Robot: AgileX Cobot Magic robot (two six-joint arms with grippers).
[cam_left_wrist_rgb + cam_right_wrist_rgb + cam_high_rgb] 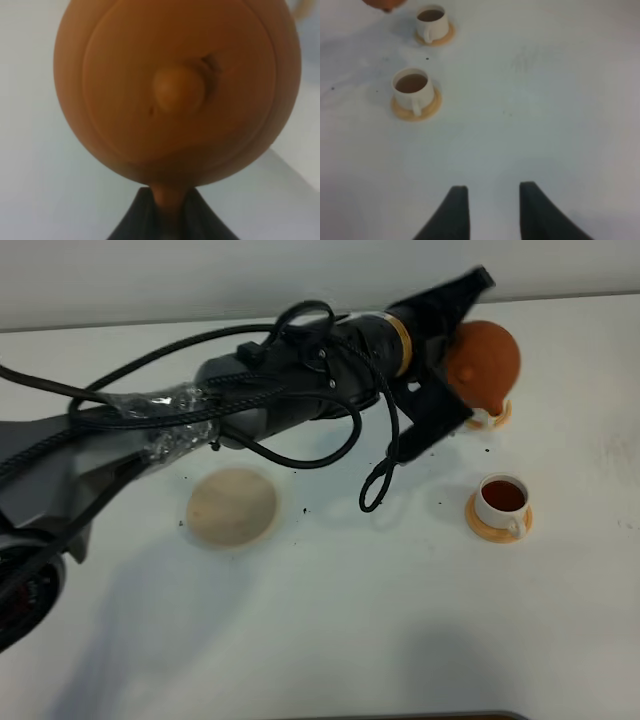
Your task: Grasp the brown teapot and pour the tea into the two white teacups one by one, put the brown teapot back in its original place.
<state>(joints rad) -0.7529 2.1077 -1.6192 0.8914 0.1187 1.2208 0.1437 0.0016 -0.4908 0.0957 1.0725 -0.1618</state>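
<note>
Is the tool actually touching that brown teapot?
Touching: the left wrist view shows the left tool pinching the brown teapot's handle between its dark fingers.

Left arm (290,390): dark grey/black tube, orange ring nr wrist, looping black cables, clear plastic wrap w/ tape midway. Black tapered fingers (457,210).

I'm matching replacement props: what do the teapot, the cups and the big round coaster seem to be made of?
Brown teapot: looks like unglazed clay, matte, no shine. White teacups: likely glazed ceramic, smooth. Coaster: pale, flat, dull; perhaps wood or cork, unclear.
</note>
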